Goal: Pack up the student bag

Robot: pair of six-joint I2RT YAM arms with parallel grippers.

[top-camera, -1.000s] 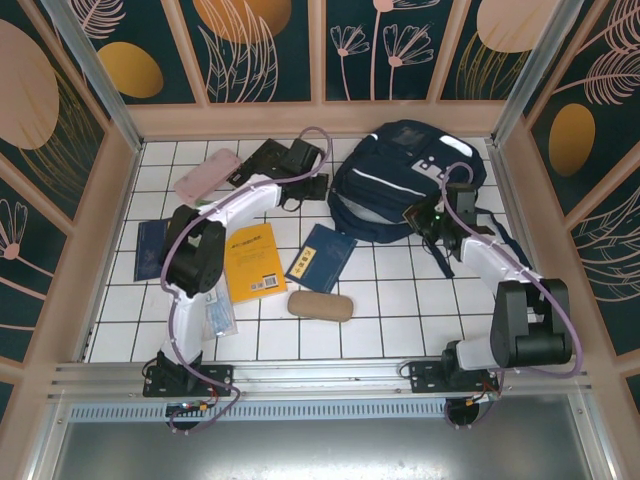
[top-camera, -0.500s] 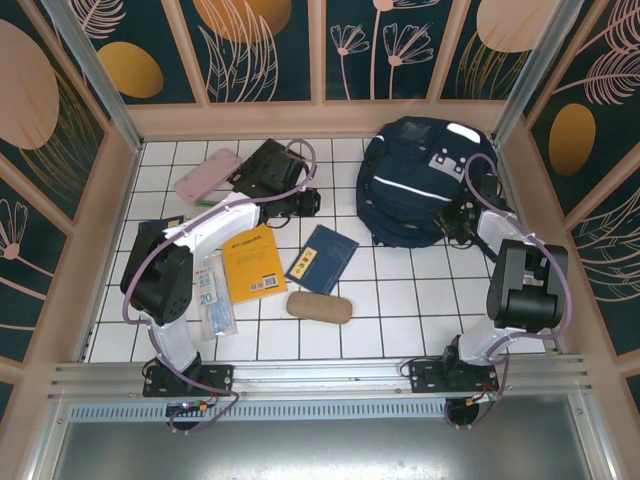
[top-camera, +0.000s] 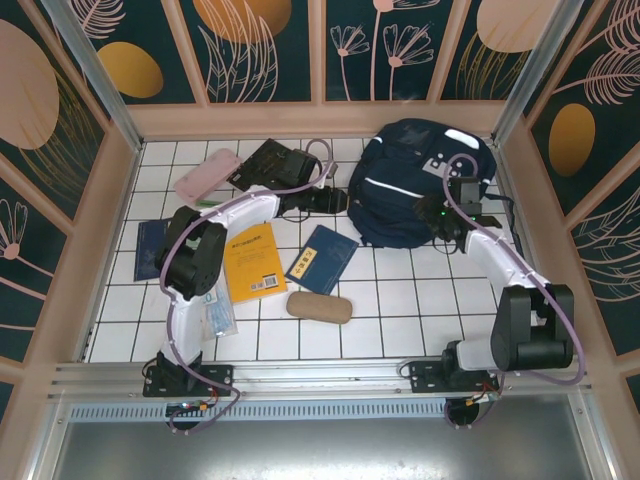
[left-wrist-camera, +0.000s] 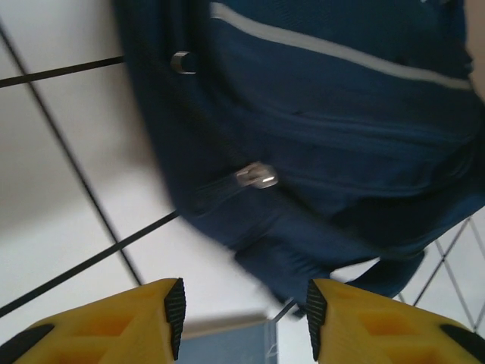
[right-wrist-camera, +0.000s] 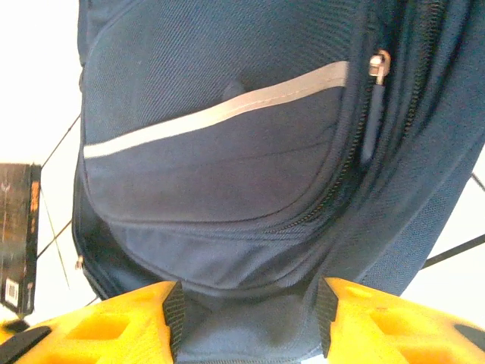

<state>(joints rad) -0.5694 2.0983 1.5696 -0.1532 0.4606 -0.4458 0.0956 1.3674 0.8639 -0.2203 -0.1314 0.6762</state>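
- Both jaw pairs parted, clamping nothing.
- Large navy-blue fabric backpack (top-camera: 405, 185) lies upper right of top view; left gripper (left-wrist-camera: 242, 315) just beside its left edge, right gripper (right-wrist-camera: 250, 315) at its right side.
- Wrist views crop backpack; left one blurred.

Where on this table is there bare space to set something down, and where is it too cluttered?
The widest bare tiles lie between the brown case, the student bag and the right arm. A narrower strip runs along the near edge in front of that case. The left half is crowded: yellow book, blue booklet, plastic packet, left arm.
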